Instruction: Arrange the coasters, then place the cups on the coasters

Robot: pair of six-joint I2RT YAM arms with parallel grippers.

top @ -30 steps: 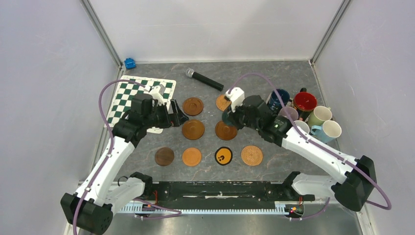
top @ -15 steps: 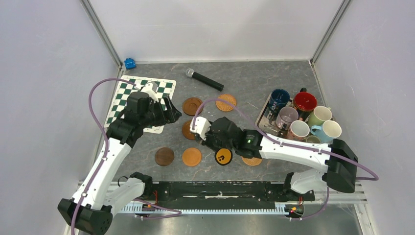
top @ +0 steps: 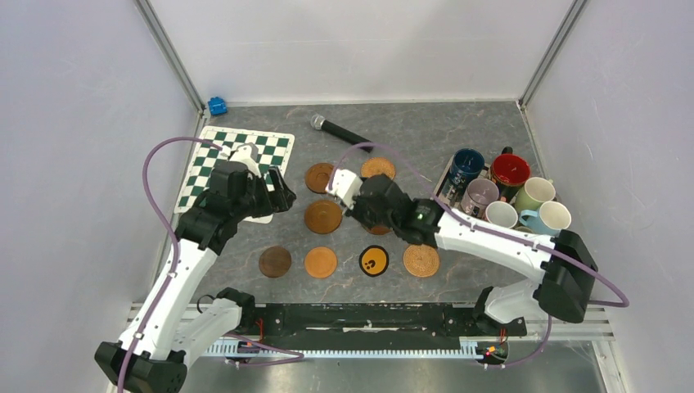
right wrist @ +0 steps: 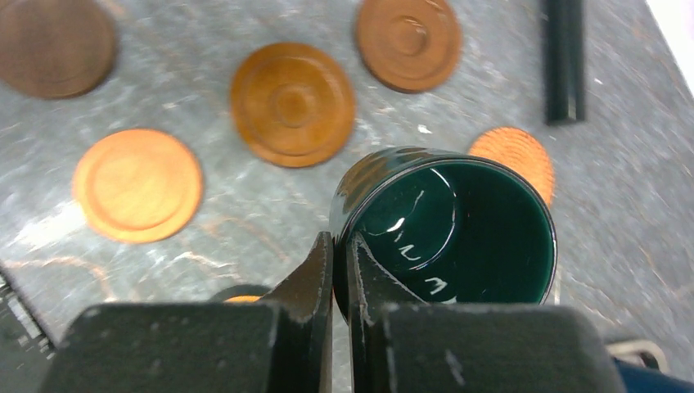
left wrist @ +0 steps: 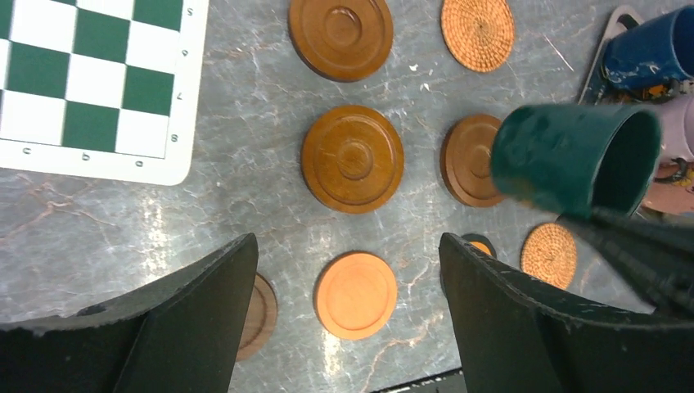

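My left pincer (left wrist: 345, 246) hung wide open and empty towards the desk's left edge, beside the chequered mat (top: 266, 147). At the desk's centre my right pincer (right wrist: 337, 246) pinched the dark green mug (right wrist: 458, 221) by its rim, above the coasters (top: 323, 216). Whether it touched one, I couldn't tell. The other cups (top: 507, 192) crowded the right edge.

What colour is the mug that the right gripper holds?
The mug is dark green; clearest in the right wrist view.
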